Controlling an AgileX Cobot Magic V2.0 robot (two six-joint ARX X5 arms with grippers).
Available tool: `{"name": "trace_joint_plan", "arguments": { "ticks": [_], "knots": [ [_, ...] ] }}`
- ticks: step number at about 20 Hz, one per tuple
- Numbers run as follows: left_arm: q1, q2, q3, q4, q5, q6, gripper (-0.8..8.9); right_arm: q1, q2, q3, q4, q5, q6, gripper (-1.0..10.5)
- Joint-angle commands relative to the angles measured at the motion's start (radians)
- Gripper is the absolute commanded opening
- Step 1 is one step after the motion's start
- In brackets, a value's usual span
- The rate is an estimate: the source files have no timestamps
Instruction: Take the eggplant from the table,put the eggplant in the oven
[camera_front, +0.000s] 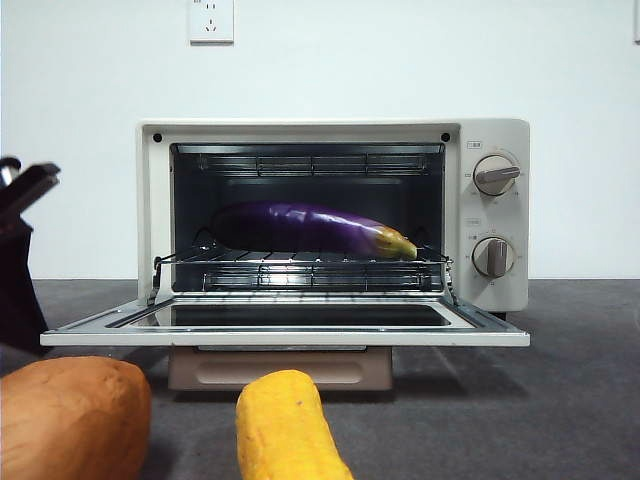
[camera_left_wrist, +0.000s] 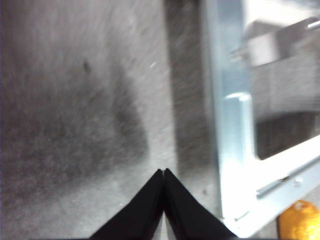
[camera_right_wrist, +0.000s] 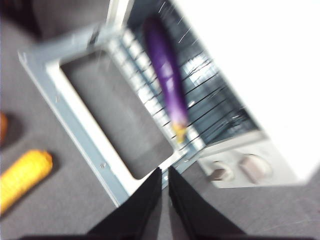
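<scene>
The purple eggplant (camera_front: 310, 228) lies lengthwise on the wire rack inside the cream-white oven (camera_front: 490, 140), stem tip toward the knobs. The oven door (camera_front: 290, 338) hangs open and flat. From above, the right wrist view shows the eggplant (camera_right_wrist: 167, 75) on the rack, with my right gripper (camera_right_wrist: 165, 170) shut and empty, raised clear of the door's front edge. My left gripper (camera_left_wrist: 164, 171) is shut and empty over the grey table (camera_left_wrist: 75, 100), beside the door's left edge (camera_left_wrist: 230, 125). It shows as a dark tip (camera_front: 30, 190) at the left of the front view.
An orange-brown sweet potato (camera_front: 70, 415) and a yellow rough cylinder (camera_front: 285, 425) lie on the table (camera_front: 560, 400) in front of the open door. The yellow cylinder (camera_right_wrist: 22, 177) also shows in the right wrist view. A wall outlet (camera_front: 211, 20) sits above the oven.
</scene>
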Motion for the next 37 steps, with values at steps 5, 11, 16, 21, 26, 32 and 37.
{"name": "trace_joint_plan", "arguments": {
  "ticks": [5,11,16,21,26,32,37],
  "knots": [
    [-0.001,0.113,0.003,0.016,0.152,0.034,0.06,0.011,-0.138,0.023,0.008,0.005,0.034,0.0],
    [-0.001,0.157,0.003,0.017,0.237,0.051,0.06,0.011,-0.228,0.023,0.018,0.008,0.045,0.0],
    [-0.001,0.162,0.004,0.020,0.331,0.056,0.06,0.011,-0.274,0.023,0.016,0.009,0.068,0.0],
    [0.006,0.162,0.006,0.040,0.442,0.054,0.06,0.011,-0.309,0.023,0.014,0.008,0.088,0.0],
    [0.023,0.162,0.009,0.077,0.592,0.046,0.06,0.011,-0.333,0.023,0.000,0.008,0.114,0.0],
    [0.048,0.162,0.034,0.185,0.631,-0.054,0.06,0.011,-0.359,0.022,-0.040,0.008,0.146,0.0],
    [0.055,0.162,0.091,0.388,0.613,-0.229,0.06,0.011,-0.367,0.021,-0.067,0.008,0.166,0.0]
  ]
}}
